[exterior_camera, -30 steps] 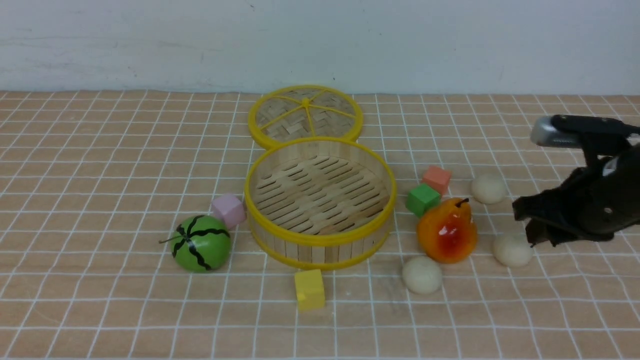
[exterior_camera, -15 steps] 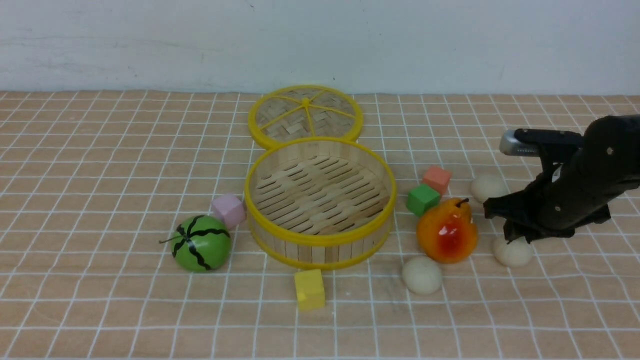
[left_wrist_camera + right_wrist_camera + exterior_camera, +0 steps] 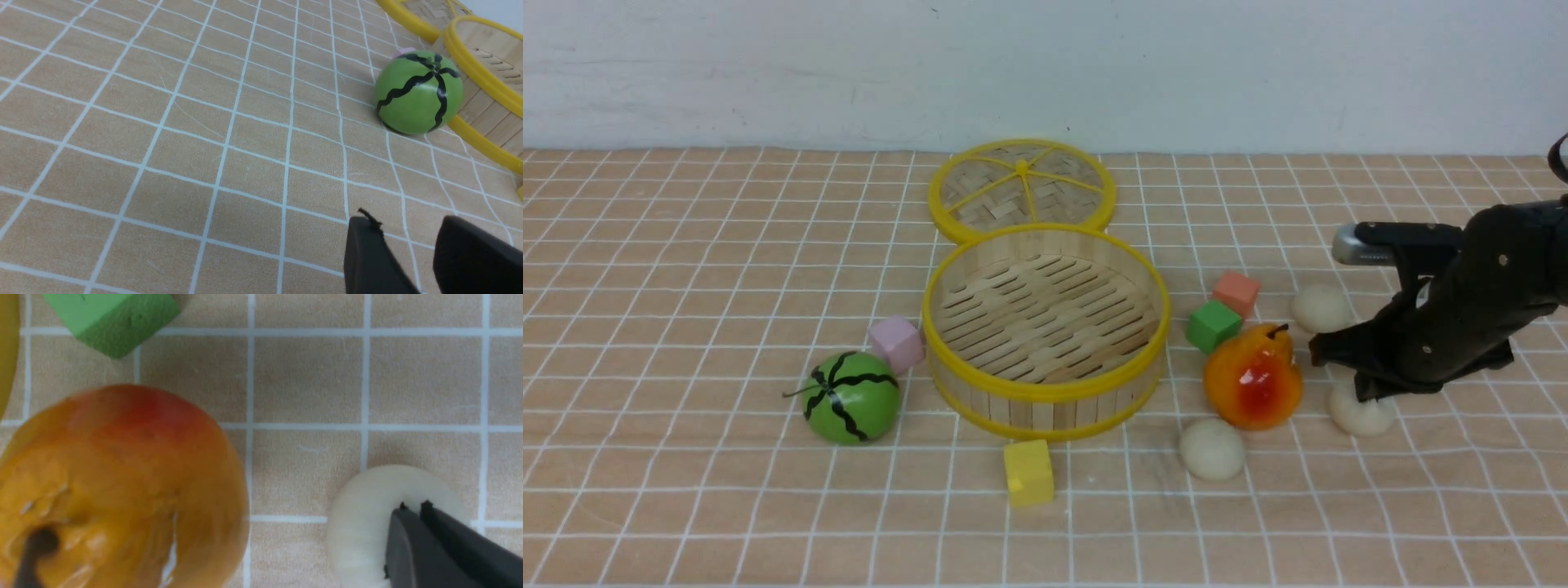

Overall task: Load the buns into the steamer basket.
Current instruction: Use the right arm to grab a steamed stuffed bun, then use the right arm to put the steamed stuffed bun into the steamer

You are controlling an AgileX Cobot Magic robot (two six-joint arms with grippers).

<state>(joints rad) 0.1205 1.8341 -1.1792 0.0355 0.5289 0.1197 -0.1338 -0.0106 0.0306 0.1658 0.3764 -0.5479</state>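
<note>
The left gripper (image 3: 408, 230) hangs open and empty; the steamer basket (image 3: 1045, 392) holds none of the three buns (image 3: 1212, 449). Beside the toy pear (image 3: 1252, 380), the right gripper (image 3: 413, 507) is pinched shut atop the rightmost bun (image 3: 1360, 415), not around it, so a lift would likely leave it behind

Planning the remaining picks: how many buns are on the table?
3. Far bun right of the orange cube; near bun in front of the pear; third bun right of the pear, under the right gripper. Basket holds none; none seem hidden.
</note>
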